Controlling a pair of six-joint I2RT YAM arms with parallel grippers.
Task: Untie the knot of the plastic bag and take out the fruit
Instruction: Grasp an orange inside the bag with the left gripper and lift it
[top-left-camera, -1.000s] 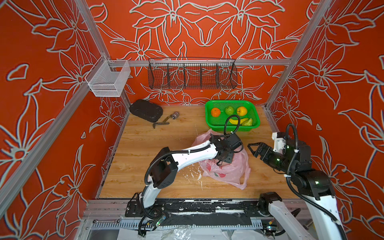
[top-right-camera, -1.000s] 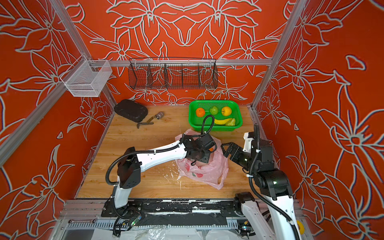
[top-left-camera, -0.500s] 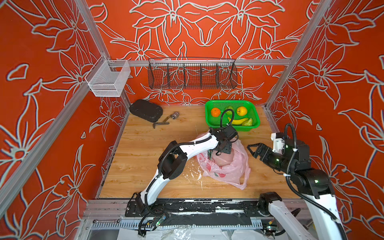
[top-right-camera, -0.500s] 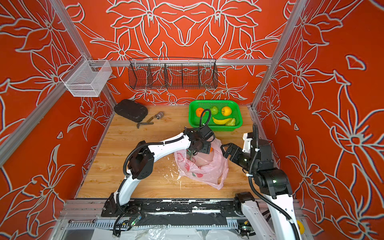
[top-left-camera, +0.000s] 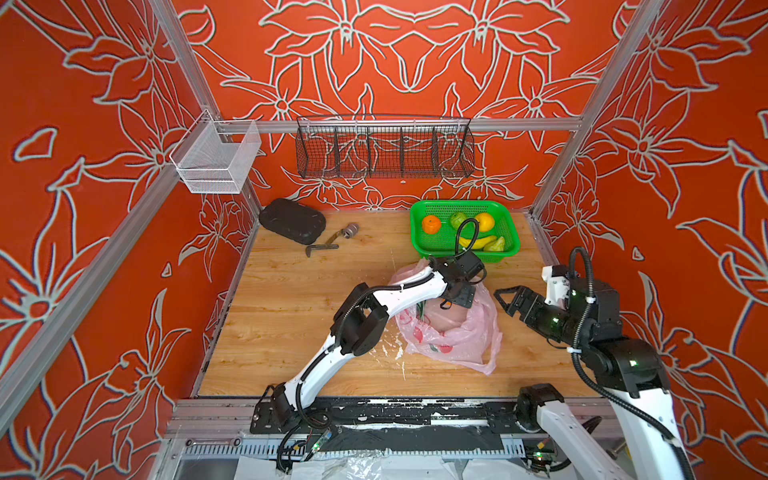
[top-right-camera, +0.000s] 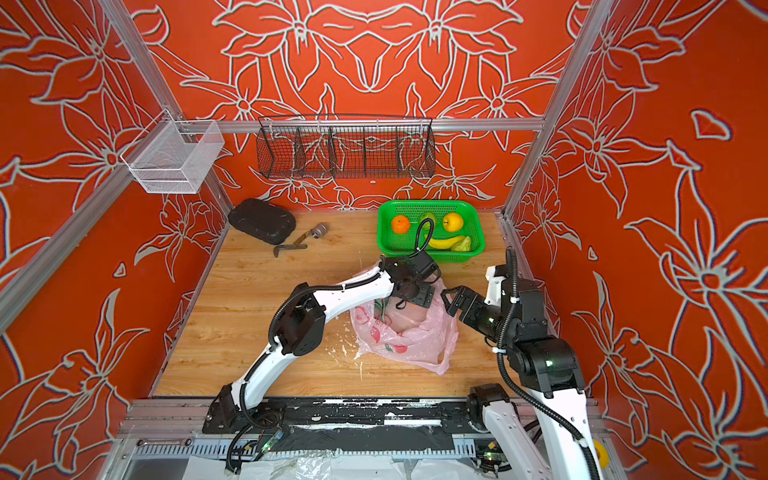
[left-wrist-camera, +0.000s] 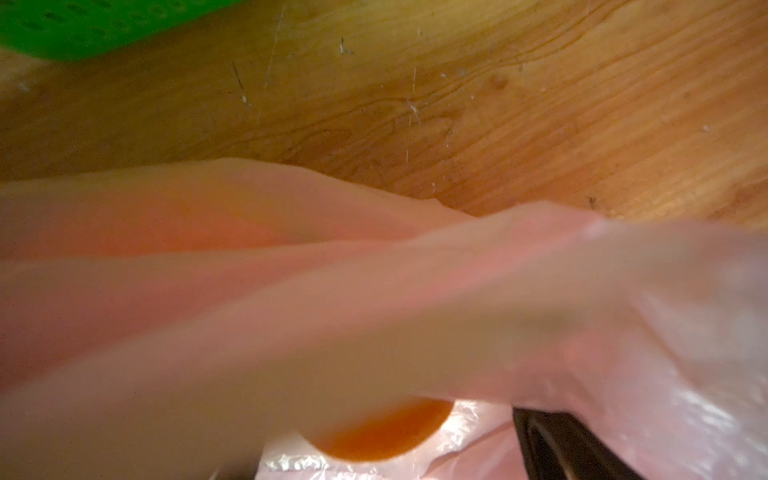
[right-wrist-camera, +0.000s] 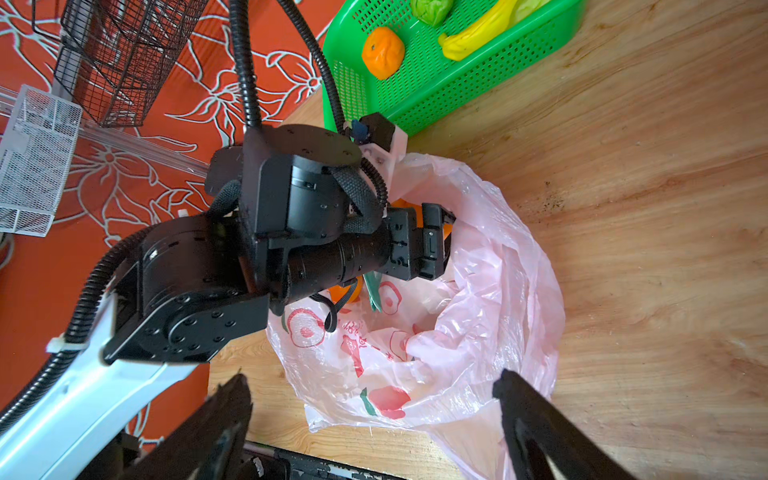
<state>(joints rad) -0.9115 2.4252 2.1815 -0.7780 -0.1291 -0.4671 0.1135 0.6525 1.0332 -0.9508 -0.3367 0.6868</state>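
**Wooden tabletop: left gripper sitting inside the plastic bag, right gripper hovering spread beside it**

Red walls with white flower outlines are closing in the bench on three sides. The plastic bag is lying crumpled right of centre on the wood, just on the robot's side of the green basket, and its mouth is gaping upward.

The left arm is spanning the table from the left, and its gripper is sitting tips-down inside that mouth. Seen from the left wrist, pink film is draping across most of the view. One dark finger is showing beside an orange that is resting in the bag, with a strip of plastic lying between the two. That finger is standing well off the middle, so the jaws are reading as spread, and they are pinching nothing that I can see. Its partner is hiding under the film. Whether the tips are touching the bag's inner wall I cannot tell.

The right gripper is hovering just beside the bag's right flank, low over the wood. From its own wrist camera the fingers are standing wide apart, framing the bag's near edge and holding nothing.

More fruit is resting in the basket. A second orange, a green fruit and a yellow-orange fruit are lining the far side, and a banana is lying nearer the front.
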